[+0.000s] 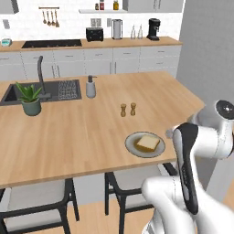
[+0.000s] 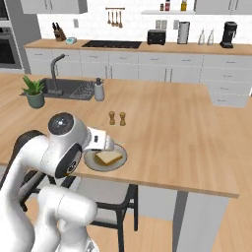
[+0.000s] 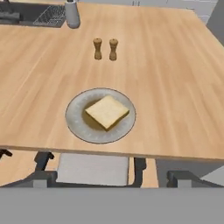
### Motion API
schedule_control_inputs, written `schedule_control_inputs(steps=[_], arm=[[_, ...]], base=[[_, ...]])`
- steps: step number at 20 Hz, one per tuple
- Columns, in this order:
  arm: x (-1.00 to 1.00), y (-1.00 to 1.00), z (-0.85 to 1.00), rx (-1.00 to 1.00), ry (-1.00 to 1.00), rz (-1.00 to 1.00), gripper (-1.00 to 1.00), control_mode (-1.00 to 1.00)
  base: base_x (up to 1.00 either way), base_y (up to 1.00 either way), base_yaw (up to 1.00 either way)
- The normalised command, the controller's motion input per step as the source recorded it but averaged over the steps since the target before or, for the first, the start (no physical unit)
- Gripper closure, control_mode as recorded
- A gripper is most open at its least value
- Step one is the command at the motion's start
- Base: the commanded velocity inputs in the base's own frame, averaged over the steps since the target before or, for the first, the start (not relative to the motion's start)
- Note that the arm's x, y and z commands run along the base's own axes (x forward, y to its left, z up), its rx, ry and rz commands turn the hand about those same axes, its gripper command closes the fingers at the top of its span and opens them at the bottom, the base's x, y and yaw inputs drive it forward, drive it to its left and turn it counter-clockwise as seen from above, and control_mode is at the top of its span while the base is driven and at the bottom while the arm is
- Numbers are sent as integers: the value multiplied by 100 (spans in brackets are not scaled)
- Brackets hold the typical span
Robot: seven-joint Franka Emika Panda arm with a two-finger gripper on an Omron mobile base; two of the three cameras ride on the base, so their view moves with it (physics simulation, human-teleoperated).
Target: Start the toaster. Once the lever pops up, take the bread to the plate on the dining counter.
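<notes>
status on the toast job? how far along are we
Done, by the look of it: the bread lies flat on the plate near the front edge of the dining counter. The toaster sits far back on the wall counter, too small to read its lever. In hand: nothing; the gripper is open and off the bread. Left: nothing obvious beyond pulling the arm clear.

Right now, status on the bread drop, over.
Gripper open, holding nothing. Bread flat on the plate, dining counter. Two wooden shakers beyond the plate, not in the way.
</notes>
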Motion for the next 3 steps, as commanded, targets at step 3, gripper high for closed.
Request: schedule_control_inputs(steps=[3], arm=[[-100,40,62,0,-29,-5,-100,-100]], base=[[0,0,0]])
